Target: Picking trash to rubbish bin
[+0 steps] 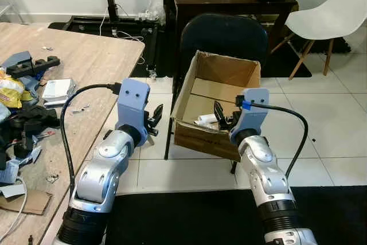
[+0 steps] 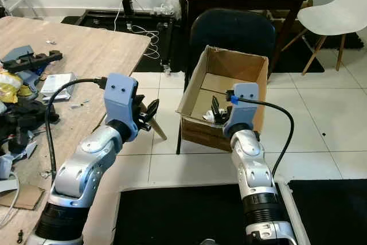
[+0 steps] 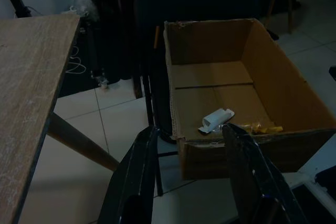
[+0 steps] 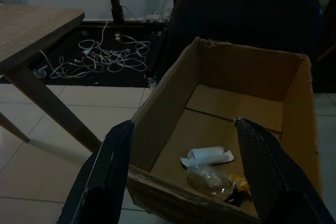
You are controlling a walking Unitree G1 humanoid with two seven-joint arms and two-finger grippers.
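We hold our right gripper (image 4: 184,174) open over the cardboard box (image 1: 225,73); our left gripper (image 3: 191,174) hangs open beside it, empty.

I see a matt brown cardboard box (image 1: 221,104) with rough torn edges, on a dark cloth-covered chair (image 1: 223,35). My arms are brushed silver metal. The table (image 1: 86,61) on my left is pale grained wood; the floor (image 1: 338,124) is glossy white tile.
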